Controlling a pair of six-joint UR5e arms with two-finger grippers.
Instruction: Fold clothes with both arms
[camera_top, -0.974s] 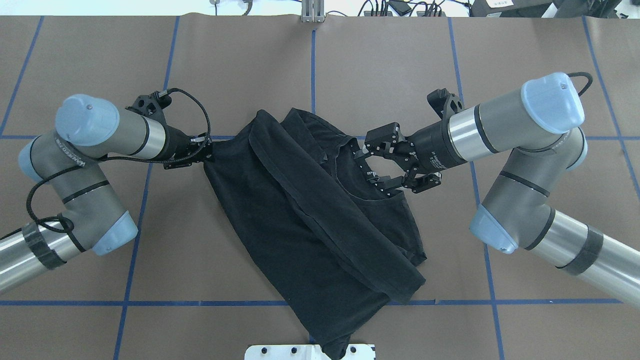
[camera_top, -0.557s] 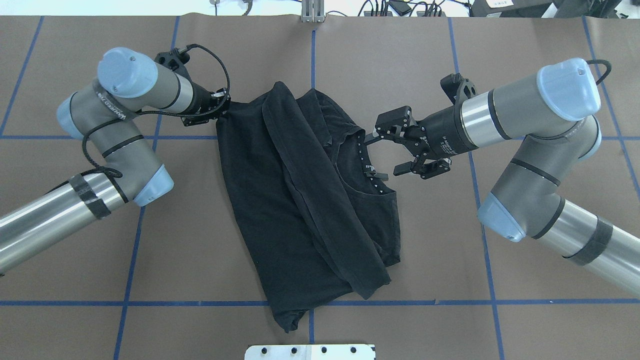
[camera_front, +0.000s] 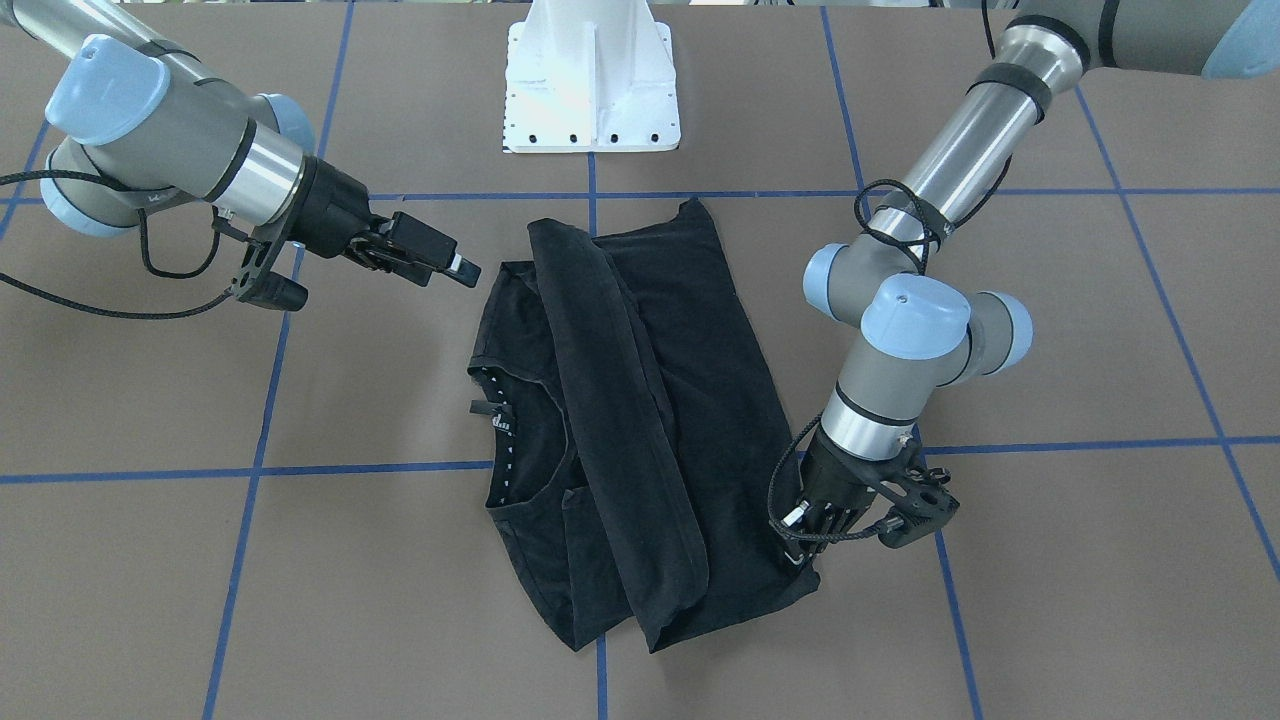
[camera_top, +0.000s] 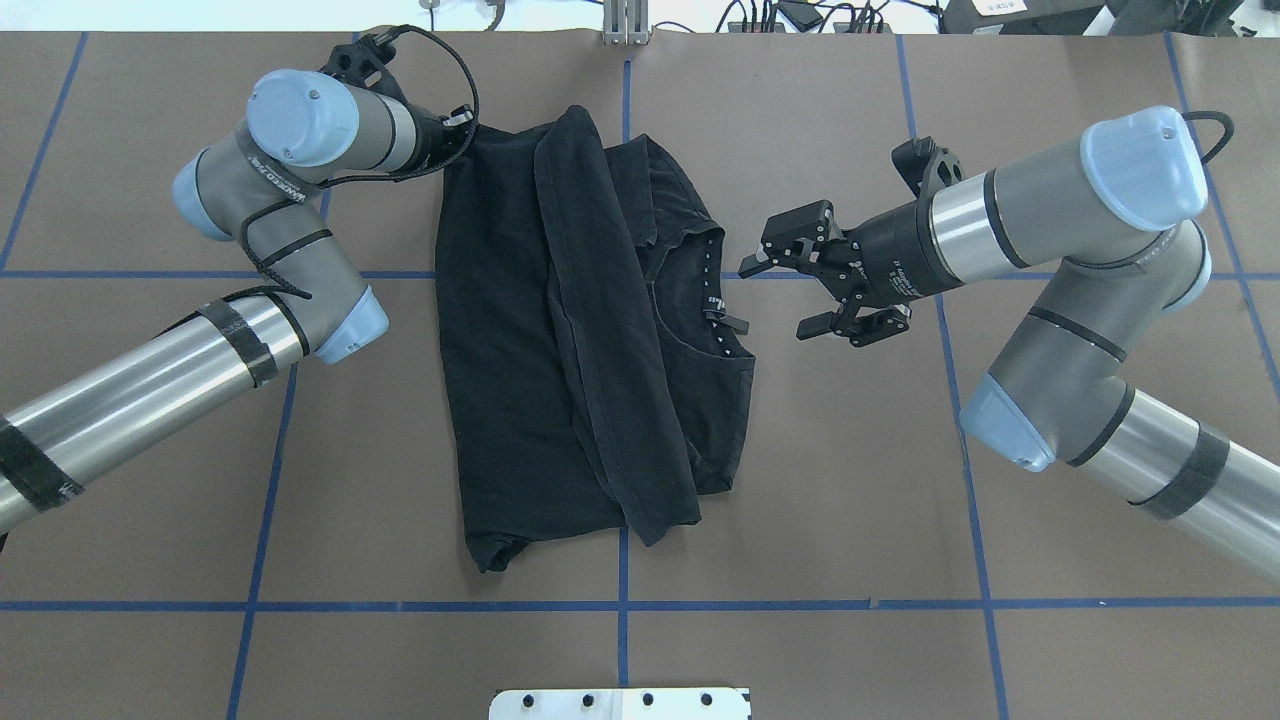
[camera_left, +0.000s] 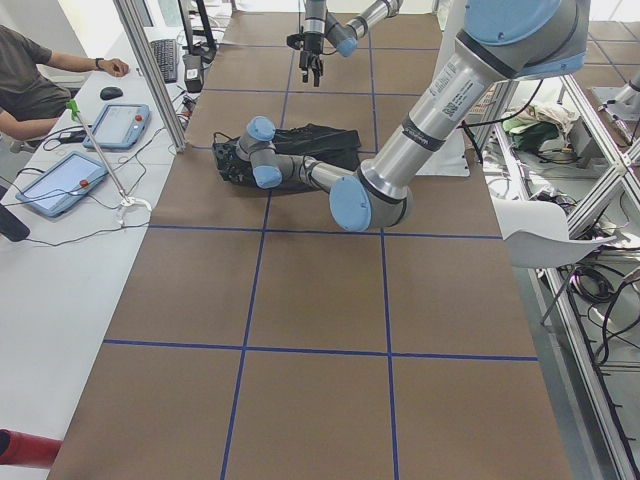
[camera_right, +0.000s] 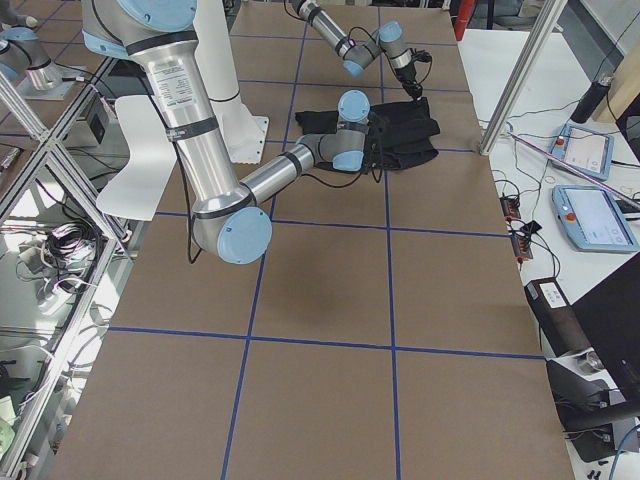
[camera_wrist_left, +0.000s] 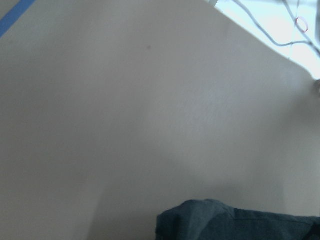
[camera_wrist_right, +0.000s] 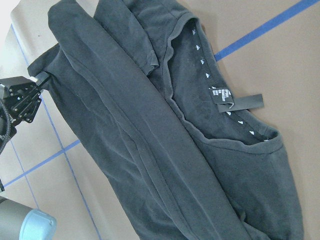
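The black T-shirt (camera_top: 520, 330) lies flat on the brown table, folded lengthwise with a long ridge down its middle. Its collar and label (camera_top: 722, 305) face my right side. My left gripper (camera_top: 458, 125) is shut on the shirt's far left corner, low over the table; the same grip shows in the front view (camera_front: 800, 548) and in the right wrist view (camera_wrist_right: 22, 97). My right gripper (camera_top: 775, 300) hovers open just right of the collar, clear of the cloth, and also shows in the front view (camera_front: 455, 265). The left wrist view catches only a dark cloth edge (camera_wrist_left: 235, 222).
The white pedestal base (camera_front: 590, 90) stands at the near edge. Blue tape lines (camera_top: 800, 604) grid the table. My left gripper is close to the table's far edge (camera_top: 300, 32). A person (camera_left: 30, 80) sits at a side desk with tablets.
My left arm has dragged the shirt away from the pedestal toward the far edge, straightening it. My right gripper has drawn back from the collar and stays open.
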